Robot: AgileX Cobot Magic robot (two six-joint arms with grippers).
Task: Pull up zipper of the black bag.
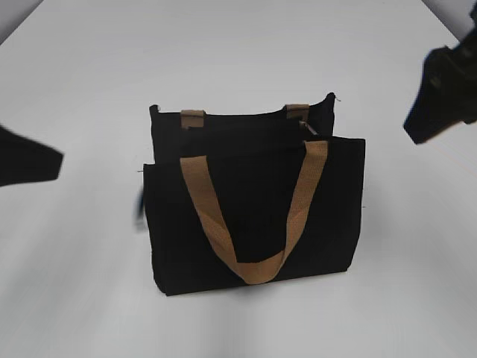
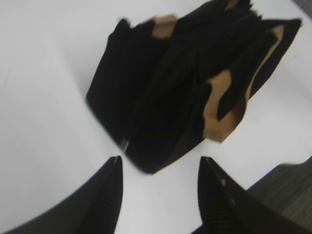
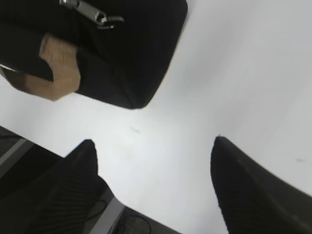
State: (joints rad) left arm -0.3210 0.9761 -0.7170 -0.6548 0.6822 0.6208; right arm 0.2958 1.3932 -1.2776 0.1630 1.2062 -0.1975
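Note:
The black bag [image 1: 253, 216] stands upright in the middle of the white table, a tan strap [image 1: 253, 216] hanging down its front. It also shows in the left wrist view [image 2: 165, 97] and the right wrist view [image 3: 131, 53]. The zipper's silvery pull tab [image 3: 92, 13] shows at the top of the right wrist view; in the exterior view it is a small glint [image 1: 307, 128] near the bag's right top. My left gripper [image 2: 158, 165] is open and empty, just short of the bag's left end. My right gripper [image 3: 153, 144] is open and empty, above the table right of the bag.
The white table [image 1: 74, 283] surrounds the bag on all sides. Its edge and the dark floor show in the left wrist view [image 2: 287, 190] and the right wrist view [image 3: 122, 219]. The left arm [image 1: 26, 160] and right arm [image 1: 447, 86] sit at the sides.

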